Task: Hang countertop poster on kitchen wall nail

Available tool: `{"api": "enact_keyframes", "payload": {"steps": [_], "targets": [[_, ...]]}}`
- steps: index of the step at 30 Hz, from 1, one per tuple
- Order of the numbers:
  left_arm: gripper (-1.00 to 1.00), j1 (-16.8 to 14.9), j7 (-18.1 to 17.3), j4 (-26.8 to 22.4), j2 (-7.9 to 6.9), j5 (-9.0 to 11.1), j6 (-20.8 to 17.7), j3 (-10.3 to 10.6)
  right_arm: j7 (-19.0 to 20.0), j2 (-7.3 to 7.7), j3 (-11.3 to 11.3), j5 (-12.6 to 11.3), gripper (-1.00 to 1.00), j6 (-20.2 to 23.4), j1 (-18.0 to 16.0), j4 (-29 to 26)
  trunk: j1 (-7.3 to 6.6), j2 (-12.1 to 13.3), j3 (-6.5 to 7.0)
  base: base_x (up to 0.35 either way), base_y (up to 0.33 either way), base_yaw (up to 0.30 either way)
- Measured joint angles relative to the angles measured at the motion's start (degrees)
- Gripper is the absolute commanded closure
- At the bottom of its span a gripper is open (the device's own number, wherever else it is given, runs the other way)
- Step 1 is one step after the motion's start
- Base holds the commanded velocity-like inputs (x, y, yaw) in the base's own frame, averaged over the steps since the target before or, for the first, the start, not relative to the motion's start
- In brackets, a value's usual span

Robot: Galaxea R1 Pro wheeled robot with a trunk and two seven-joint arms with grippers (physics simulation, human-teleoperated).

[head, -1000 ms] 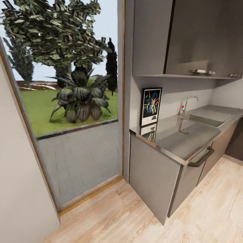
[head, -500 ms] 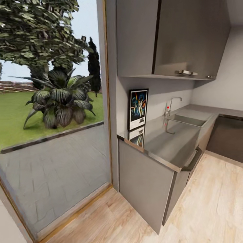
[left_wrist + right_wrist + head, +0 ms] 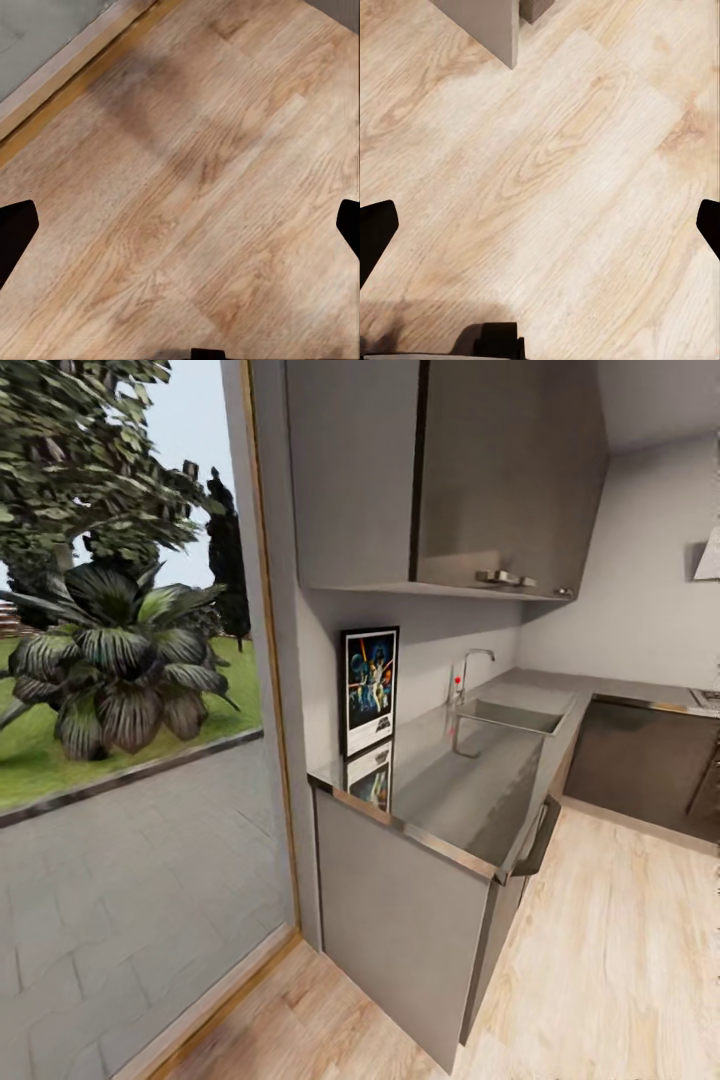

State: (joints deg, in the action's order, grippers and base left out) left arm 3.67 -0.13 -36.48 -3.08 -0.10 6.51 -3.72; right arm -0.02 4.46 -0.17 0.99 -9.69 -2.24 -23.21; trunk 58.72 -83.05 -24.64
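Head view: the poster (image 3: 369, 688) stands upright on the kitchen countertop (image 3: 460, 790), leaning on the wall at your 12 o'clock. Your left gripper (image 3: 180, 225) and right gripper (image 3: 540, 225) hang spread wide and empty over wood floor (image 3: 195, 187), well apart from it.

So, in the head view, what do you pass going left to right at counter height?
Garden plant → wooden door frame → poster → tap → sink → dark cabinets.

poster (image 3: 369, 688): dark blue, white border (black frame) | countertop (image 3: 470, 790): glossy grey
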Motion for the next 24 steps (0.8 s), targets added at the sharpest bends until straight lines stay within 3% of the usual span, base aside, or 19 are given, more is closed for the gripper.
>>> {"api": "enact_keyframes", "payload": {"steps": [4,6,8,10,12,14,15,16,18,19,21,24], "targets": [[-1.00,0.0,-0.2,-3.0,0.12,0.0,1.6,0.4,0.0,0.60,-0.1,-0.1,-1.00,0.0,0.0,-0.1,0.01,0.0,0.03,0.016,0.003,-0.053],[-1.00,0.0,-0.4,-8.6,0.25,0.1,2.0,0.6,0.0,1.04,-0.1,-0.2,-1.00,-0.1,0.0,-0.1,0.00,0.0,0.04,0.006,0.001,-0.018],[-1.00,0.0,-0.8,-18.6,0.47,0.1,0.4,1.3,-0.1,1.33,-0.2,-0.2,-1.00,-1.1,0.0,-0.2,0.01,0.0,0.04,0.003,0.001,-0.008],[-1.00,0.0,-0.9,-26.6,1.26,0.1,-4.4,3.1,-0.1,1.42,-0.2,-0.2,-1.00,-2.9,0.0,-0.2,0.01,0.0,0.04,0.001,0.000,-0.004],[-1.00,0.0,-0.9,-37.3,3.15,0.1,-13.2,5.6,-0.2,1.48,-0.2,-0.3,-1.00,-4.7,0.0,-0.2,0.00,0.0,0.05,0.001,0.000,-0.002],[-1.00,-0.1,-1.0,-45.6,5.11,0.1,-19.6,6.9,-0.2,1.56,-0.3,-0.3,-1.00,-5.6,0.0,-0.3,0.00,0.0,0.04,0.000,0.000,0.000],[-1.00,-0.7,-1.0,-46.8,5.79,0.1,-20.6,7.0,-0.2,1.68,-0.4,-0.4,-1.00,-5.7,0.0,-0.3,0.01,0.0,0.04,0.000,0.000,0.000],[-1.00,-3.2,-1.1,-48.9,7.55,0.1,-22.6,7.4,-0.2,1.96,-1.9,-0.4,-1.00,-6.1,0.0,-0.9,0.01,0.0,0.05,0.000,0.000,0.000],[-1.00,-5.6,-1.1,-49.8,8.52,0.1,-23.8,7.5,-0.2,2.07,-4.3,-0.5,-1.00,-6.7,0.0,-1.4,0.01,0.0,0.06,0.000,0.000,0.000],[-1.00,-7.5,-1.1,-50.3,9.24,0.1,-25.4,7.6,-0.1,2.13,-6.9,-0.5,-1.00,-7.3,0.0,-2.0,0.01,0.0,0.06,0.000,0.000,0.000],[-1.00,-10.9,-1.4,-50.7,10.27,0.1,-28.7,7.7,-0.1,2.14,-9.8,-0.5,-1.00,-8.3,0.2,-3.3,0.01,0.0,0.06,0.000,0.000,0.000],[-1.00,-17.4,-3.5,-51.0,11.67,0.2,-33.6,7.9,0.0,2.14,-11.6,-0.4,-1.00,-9.3,0.4,-4.9,0.01,0.0,0.06,0.000,0.000,0.000]]}}
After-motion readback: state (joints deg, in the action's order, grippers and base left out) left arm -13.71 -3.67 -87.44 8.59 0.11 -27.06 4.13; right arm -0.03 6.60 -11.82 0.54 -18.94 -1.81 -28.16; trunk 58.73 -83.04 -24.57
